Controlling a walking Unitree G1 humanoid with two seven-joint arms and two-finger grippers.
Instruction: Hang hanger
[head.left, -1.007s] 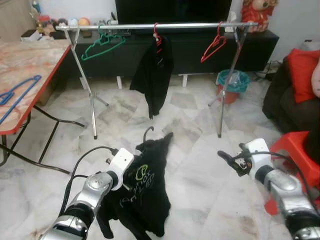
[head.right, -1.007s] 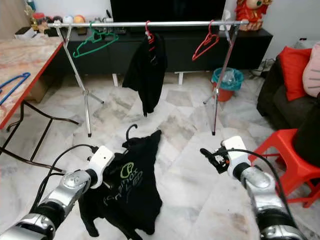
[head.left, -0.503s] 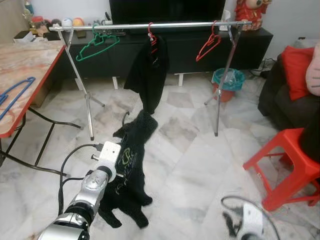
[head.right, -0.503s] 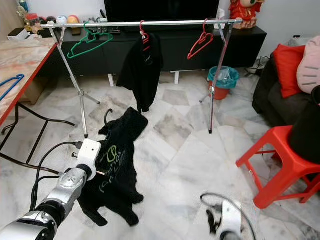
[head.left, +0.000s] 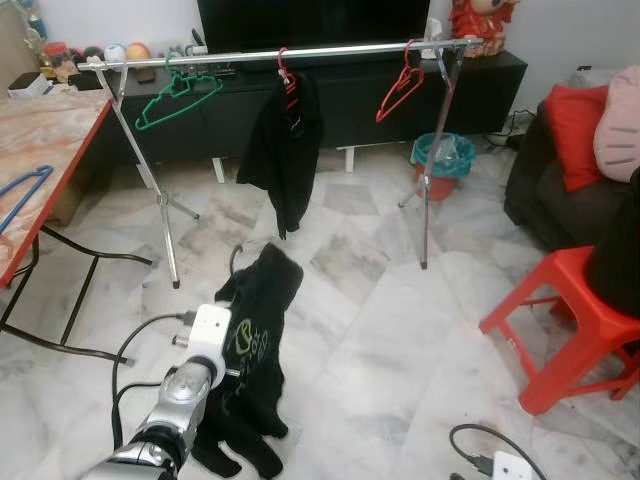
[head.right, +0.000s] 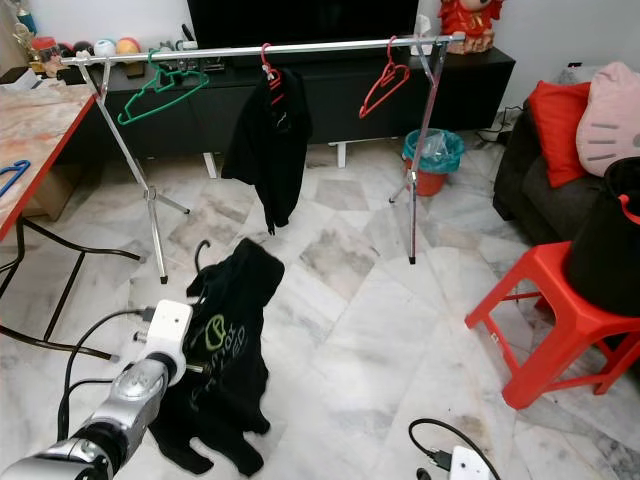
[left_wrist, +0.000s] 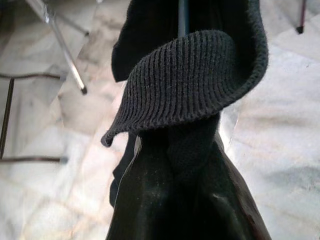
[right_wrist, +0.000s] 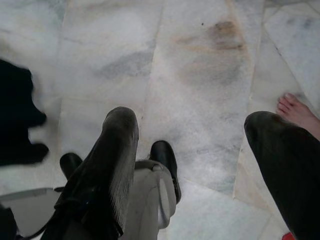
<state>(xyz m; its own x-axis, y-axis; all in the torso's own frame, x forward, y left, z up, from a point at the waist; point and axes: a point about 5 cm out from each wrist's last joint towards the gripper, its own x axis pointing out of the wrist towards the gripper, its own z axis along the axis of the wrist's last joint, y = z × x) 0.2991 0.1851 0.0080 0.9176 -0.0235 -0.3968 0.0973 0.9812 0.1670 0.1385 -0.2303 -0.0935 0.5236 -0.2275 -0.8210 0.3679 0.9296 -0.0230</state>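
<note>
My left gripper (head.left: 222, 350) is shut on a hanger that carries a black shirt with a green logo (head.left: 250, 340). Its fingers are buried in the cloth, and the hanger's black hook (head.left: 236, 259) pokes up above the collar. The shirt's lower end trails down to the floor. In the left wrist view the ribbed black collar (left_wrist: 190, 85) covers the fingers. Ahead stands a metal clothes rack (head.left: 300, 52) bearing a green hanger (head.left: 178, 90), a black garment on a red hanger (head.left: 285, 150) and a bare red hanger (head.left: 400, 90). My right gripper (right_wrist: 190, 120) hangs low, open, pointing at the marble floor.
A red stool (head.left: 570, 320) stands at the right before a dark sofa with a red cushion (head.left: 575, 125). A table with an orange edge (head.left: 50, 150) holding a blue hanger (head.left: 20, 190) is at the left. A teal bin (head.left: 442, 160) sits behind the rack. A person's bare foot (right_wrist: 299, 112) is nearby.
My right arm has dropped from in front of me to hang low at my side. The left arm still carries the shirt, at about the same height. The camera view has shifted.
</note>
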